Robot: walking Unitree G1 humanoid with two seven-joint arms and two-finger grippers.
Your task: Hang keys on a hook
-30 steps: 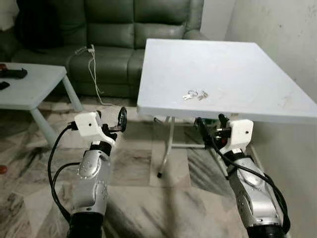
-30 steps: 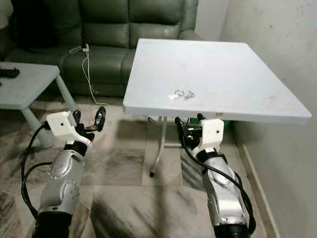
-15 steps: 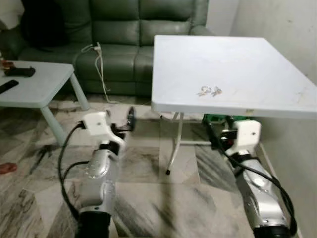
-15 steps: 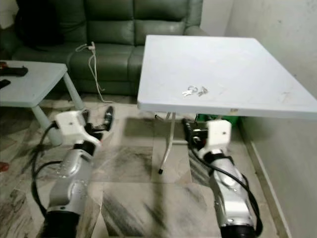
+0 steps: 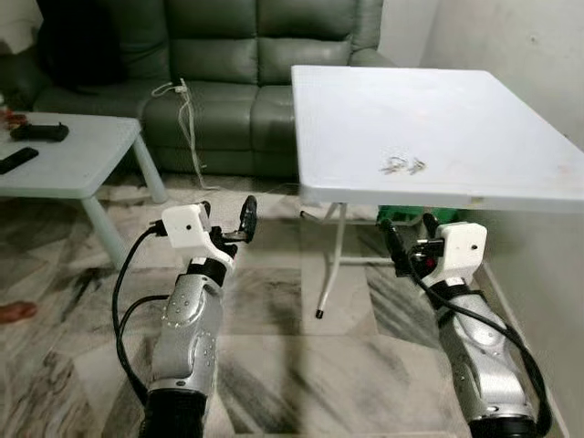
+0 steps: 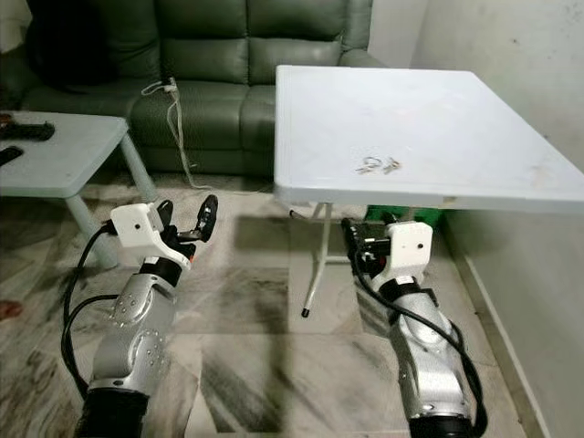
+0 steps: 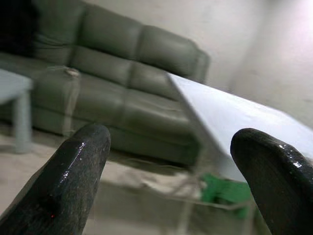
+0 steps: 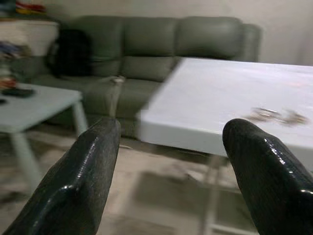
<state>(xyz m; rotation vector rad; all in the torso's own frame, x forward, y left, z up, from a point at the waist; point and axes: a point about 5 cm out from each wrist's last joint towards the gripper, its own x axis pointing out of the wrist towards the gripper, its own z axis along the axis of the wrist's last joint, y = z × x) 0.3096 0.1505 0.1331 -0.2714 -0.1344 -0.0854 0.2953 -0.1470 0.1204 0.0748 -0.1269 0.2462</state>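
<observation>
Approaching the surface (image 5: 474, 100) is the step in hand; I judge the pickup not yet begun. The keys (image 5: 402, 165) lie on it near its front edge, below and ahead of my right jaws (image 5: 412, 248), which hang in front of that edge, spread wide and empty. My left jaws (image 5: 228, 217) are also open and empty, well off toward the sofa (image 5: 228, 55). Next I must bring the right jaws over the edge.

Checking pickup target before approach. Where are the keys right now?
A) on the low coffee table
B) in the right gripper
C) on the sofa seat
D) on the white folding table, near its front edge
D: the keys lie on the white folding table close to its near edge, and both the left gripper and right gripper are open and empty.
</observation>
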